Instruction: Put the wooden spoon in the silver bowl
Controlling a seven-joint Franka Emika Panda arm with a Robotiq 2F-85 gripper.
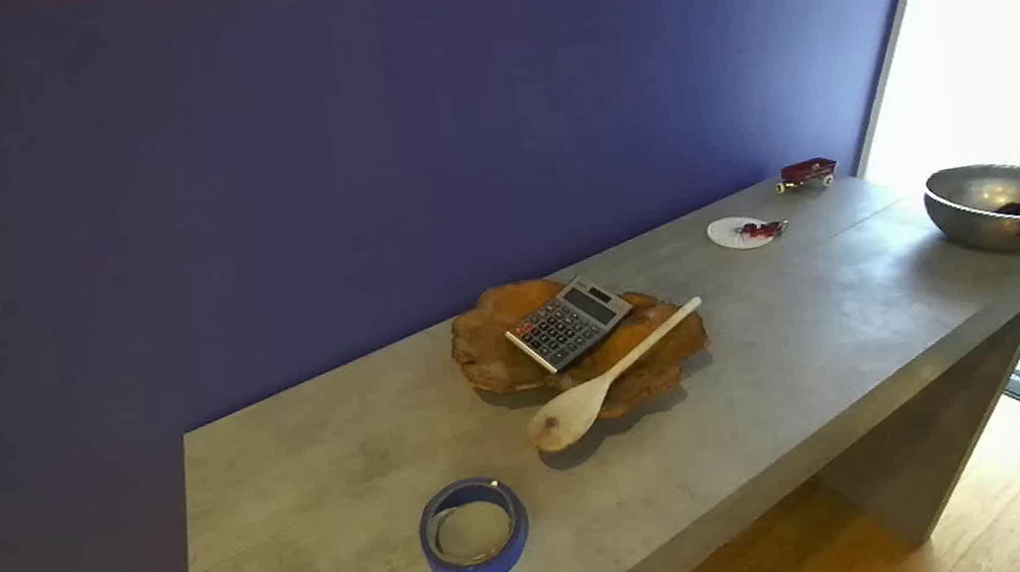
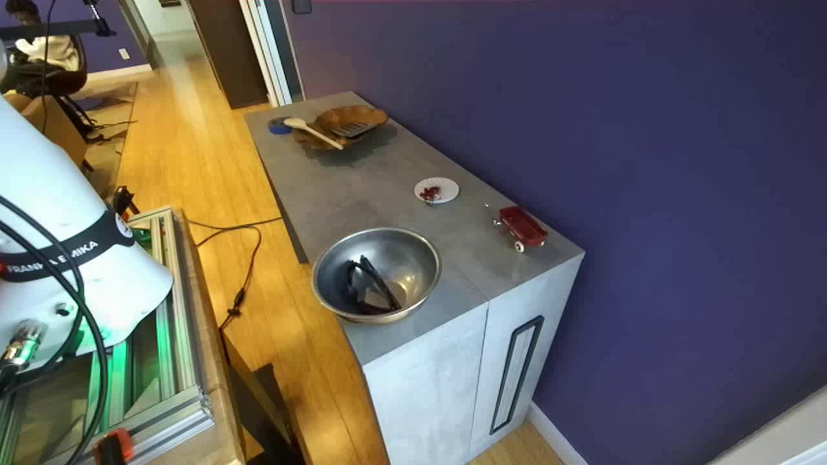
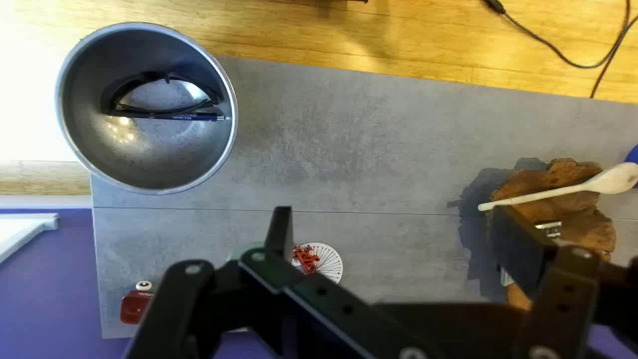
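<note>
In the wrist view, a grey tabletop (image 3: 369, 119) stretches across the middle. Along the bottom, the gripper (image 3: 398, 232) has its fingers spread wide. The silver bowl (image 3: 159, 167) sits upper left. At right, a brown wooden slab (image 3: 588, 219) carries the wooden spoon (image 3: 573, 190).

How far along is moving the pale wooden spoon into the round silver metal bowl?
Done: no transfer yet; the spoon lies across the irregular brown wooden slab. In progress: no grasp; the black hand is open and empty. Left: gripping the spoon and placing it in the bowl.
</note>
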